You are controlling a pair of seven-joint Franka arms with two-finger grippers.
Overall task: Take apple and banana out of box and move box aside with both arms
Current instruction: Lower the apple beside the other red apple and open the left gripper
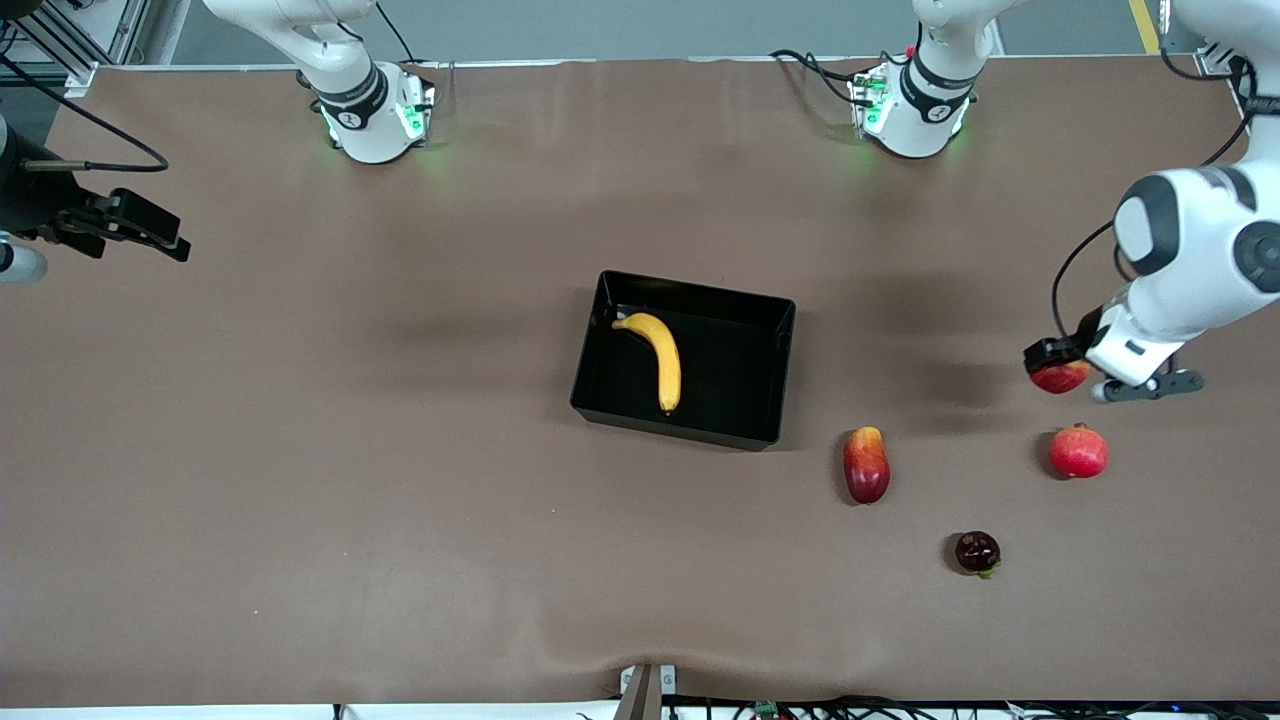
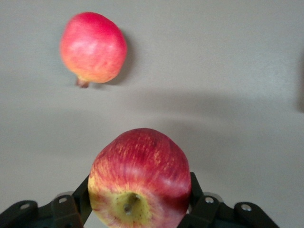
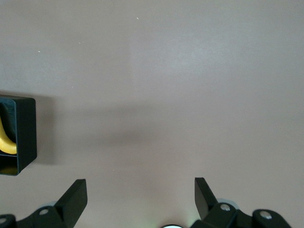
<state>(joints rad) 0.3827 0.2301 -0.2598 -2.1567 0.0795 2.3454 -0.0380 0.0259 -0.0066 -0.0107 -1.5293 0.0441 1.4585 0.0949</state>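
A matte brown table covering fills nearly the whole front view, faintly rippled near its lower edge. Soft grey shadows fall across its middle. Along the top runs a grey floor strip with a yellow line, and aluminium framing stands in one upper corner.

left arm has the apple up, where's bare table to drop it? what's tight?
Left pincer holds the apple over bare table at the left arm's end. Free: between box and apple; also from the box to the waiting right pincer. Crowded: pomegranate, mango-like fruit, dark fruit.
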